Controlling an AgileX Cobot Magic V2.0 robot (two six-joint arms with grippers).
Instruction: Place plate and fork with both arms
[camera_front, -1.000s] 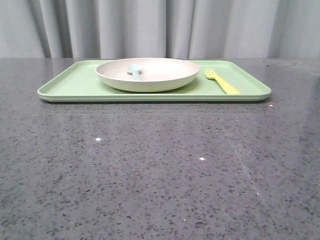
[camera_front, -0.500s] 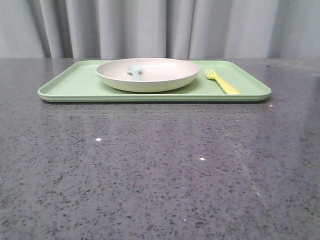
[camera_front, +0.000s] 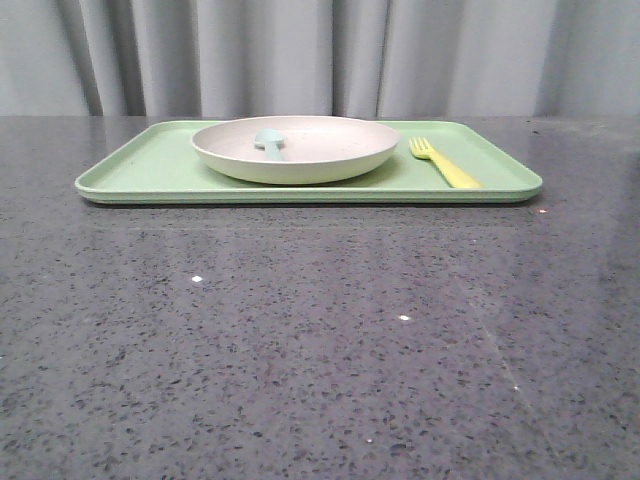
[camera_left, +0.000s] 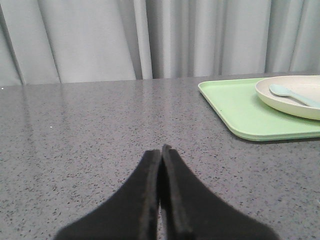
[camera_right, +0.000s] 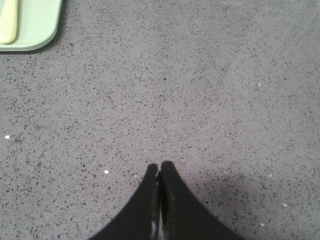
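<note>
The cream-white plate (camera_front: 296, 148) with a pale-blue spoon (camera_front: 270, 140) inside sits on the light-green tray (camera_front: 140, 170) at the far side of the table. The yellow fork (camera_front: 444, 163) lies on the tray to the plate's right. Neither arm shows in the front view. My left gripper (camera_left: 161, 150) is shut and empty, above bare table, well apart from the tray (camera_left: 235, 107) and plate (camera_left: 295, 95). My right gripper (camera_right: 159, 167) is shut and empty above bare table; the fork's handle (camera_right: 9, 22) and a tray corner (camera_right: 40, 27) show far from it.
The table is dark grey speckled stone (camera_front: 320, 350). Grey curtains (camera_front: 320, 55) hang behind the table's far edge.
</note>
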